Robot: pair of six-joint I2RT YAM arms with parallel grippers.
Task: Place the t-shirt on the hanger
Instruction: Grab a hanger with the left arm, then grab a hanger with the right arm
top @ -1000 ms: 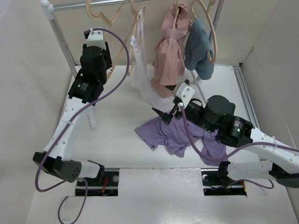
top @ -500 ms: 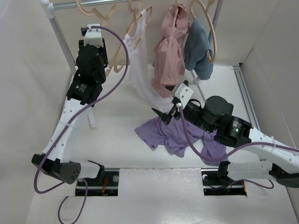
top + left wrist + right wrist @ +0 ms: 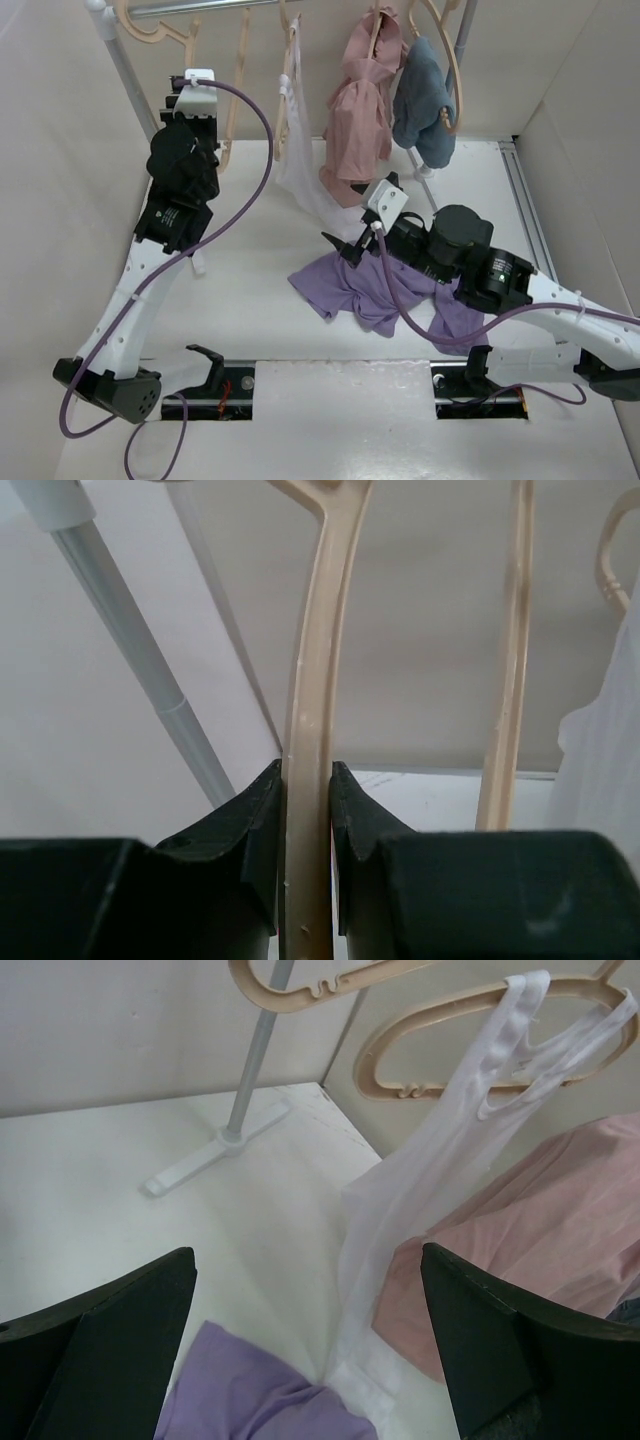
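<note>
The left gripper (image 3: 305, 795) has its jaws clamped on the hanger (image 3: 318, 650), whose thin arm runs lengthwise up between them. The t-shirt (image 3: 235, 1395) lies crumpled on the worktop (image 3: 120, 1180) just below the right gripper (image 3: 308, 1260), whose jaws stand wide apart. That arm is much the nearer.

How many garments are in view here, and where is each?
4. Three hang from the rail: a white tank top, a pink garment and a blue-grey garment. The lavender t-shirt lies crumpled on the table. None seems hidden.
</note>
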